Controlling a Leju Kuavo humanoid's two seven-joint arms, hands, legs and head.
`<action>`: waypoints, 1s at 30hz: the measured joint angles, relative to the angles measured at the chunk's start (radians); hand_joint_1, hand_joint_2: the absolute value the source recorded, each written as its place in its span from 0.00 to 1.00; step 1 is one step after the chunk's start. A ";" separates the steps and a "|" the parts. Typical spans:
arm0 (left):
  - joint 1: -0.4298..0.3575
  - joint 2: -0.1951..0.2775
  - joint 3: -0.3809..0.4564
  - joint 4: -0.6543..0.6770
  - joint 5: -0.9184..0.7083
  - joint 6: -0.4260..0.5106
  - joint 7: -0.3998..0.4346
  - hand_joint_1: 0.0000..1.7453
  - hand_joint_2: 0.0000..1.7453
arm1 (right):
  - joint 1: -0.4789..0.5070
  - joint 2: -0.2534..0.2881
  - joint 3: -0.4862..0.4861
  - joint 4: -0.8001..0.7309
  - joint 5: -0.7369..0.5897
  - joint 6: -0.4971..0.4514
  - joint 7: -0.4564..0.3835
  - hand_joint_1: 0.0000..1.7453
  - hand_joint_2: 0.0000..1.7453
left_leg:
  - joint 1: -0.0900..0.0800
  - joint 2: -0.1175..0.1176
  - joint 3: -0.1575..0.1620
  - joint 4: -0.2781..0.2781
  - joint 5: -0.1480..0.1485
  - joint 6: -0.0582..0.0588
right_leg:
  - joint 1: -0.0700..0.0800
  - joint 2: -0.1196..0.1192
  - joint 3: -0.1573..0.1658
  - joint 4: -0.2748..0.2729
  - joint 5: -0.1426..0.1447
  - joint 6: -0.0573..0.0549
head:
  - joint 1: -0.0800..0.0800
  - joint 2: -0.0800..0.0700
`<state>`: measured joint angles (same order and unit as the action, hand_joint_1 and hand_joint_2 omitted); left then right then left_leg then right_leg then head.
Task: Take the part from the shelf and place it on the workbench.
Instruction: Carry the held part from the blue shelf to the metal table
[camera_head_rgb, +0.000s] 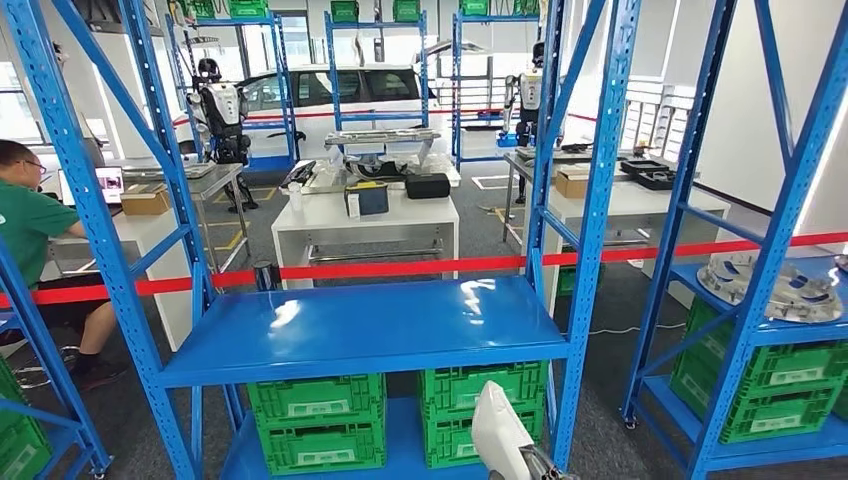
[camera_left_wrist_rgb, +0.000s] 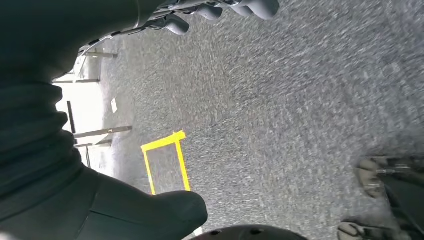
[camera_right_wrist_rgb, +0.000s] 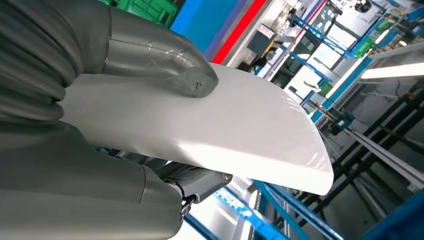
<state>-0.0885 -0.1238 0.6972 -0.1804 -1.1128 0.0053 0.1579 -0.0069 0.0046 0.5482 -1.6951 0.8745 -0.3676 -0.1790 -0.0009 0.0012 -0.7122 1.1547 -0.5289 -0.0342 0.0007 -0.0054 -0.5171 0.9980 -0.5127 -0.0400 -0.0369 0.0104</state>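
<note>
A smooth white curved part (camera_right_wrist_rgb: 240, 130) lies in my right hand (camera_right_wrist_rgb: 75, 175), with the thumb (camera_right_wrist_rgb: 170, 65) pressed on its upper face and the fingers underneath. In the head view the part (camera_head_rgb: 498, 428) rises at the bottom edge, in front of the blue shelf (camera_head_rgb: 370, 325), whose glossy middle board is bare. Just a bit of the right hand (camera_head_rgb: 535, 466) shows below it. A white workbench (camera_head_rgb: 365, 215) stands beyond the shelf. My left hand (camera_left_wrist_rgb: 100, 205) hangs over the grey floor, with thumb and fingers (camera_left_wrist_rgb: 220, 10) apart and nothing held.
Red tape (camera_head_rgb: 400, 268) runs across behind the shelf. Green crates (camera_head_rgb: 320, 415) fill the lower level. A round metal part (camera_head_rgb: 770, 285) lies on the right-hand shelf. A person in a green shirt (camera_head_rgb: 30, 220) sits at left. Other robots (camera_head_rgb: 222, 110) stand far back.
</note>
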 joint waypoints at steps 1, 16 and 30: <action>0.001 0.000 0.000 0.000 0.000 0.000 -0.001 0.00 1.00 | 0.003 0.000 0.000 -0.003 -0.002 0.002 0.000 1.00 1.00 | 0.004 0.000 -0.008 0.062 -0.040 -0.006 | 0.000 0.000 -0.017 0.001 0.013 0.000 | 0.000 0.000; -0.001 0.000 0.001 -0.002 -0.010 0.004 -0.003 0.00 1.00 | 0.013 -0.007 -0.004 -0.015 -0.030 0.017 0.005 1.00 1.00 | 0.000 0.009 0.189 -0.160 0.030 0.059 | -0.018 -0.002 -0.202 0.215 -0.061 0.069 | 0.001 0.000; -0.015 -0.008 0.001 -0.002 -0.028 -0.009 0.006 0.00 1.00 | 0.008 -0.014 -0.020 -0.002 -0.040 0.008 -0.001 1.00 1.00 | -0.002 0.003 0.027 -0.027 0.011 0.007 | -0.001 -0.003 -0.019 0.001 0.010 0.000 | 0.000 0.000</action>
<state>-0.1038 -0.1314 0.6979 -0.1824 -1.1408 -0.0033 0.1637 0.0014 -0.0095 0.5283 -1.6972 0.8345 -0.3596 -0.1803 -0.0033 0.0037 -0.6853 1.1280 -0.5184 -0.0271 -0.0006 -0.0082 -0.5357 0.9993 -0.5026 -0.0400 -0.0372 0.0107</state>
